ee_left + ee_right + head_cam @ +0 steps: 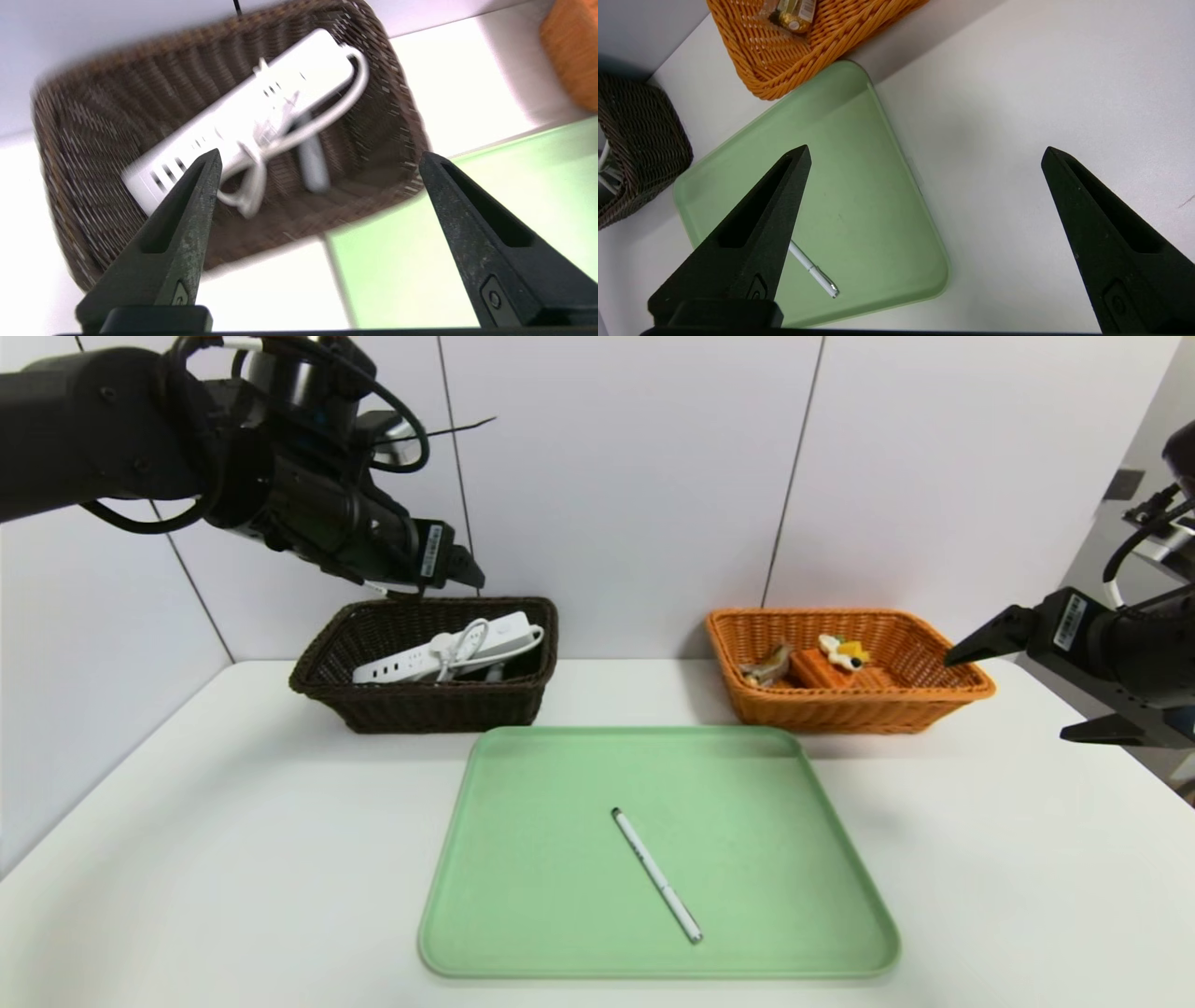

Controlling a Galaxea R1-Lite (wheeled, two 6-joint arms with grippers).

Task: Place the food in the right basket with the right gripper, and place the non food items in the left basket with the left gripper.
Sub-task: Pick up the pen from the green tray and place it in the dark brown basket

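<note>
I am seeing slim white pen [656,875] lying on green plastic tray [523,896], long axis running diagonally, near end pointing toward my right. Left gripper [317,161] hovering wide open over dark brown wicker basket [411,705]; right gripper [924,154] idling wide open at table's right.

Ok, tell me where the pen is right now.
In the head view the pen lies diagonally on the green tray, just right of its centre, nearer the robot than the dark brown basket and the orange basket.
</note>
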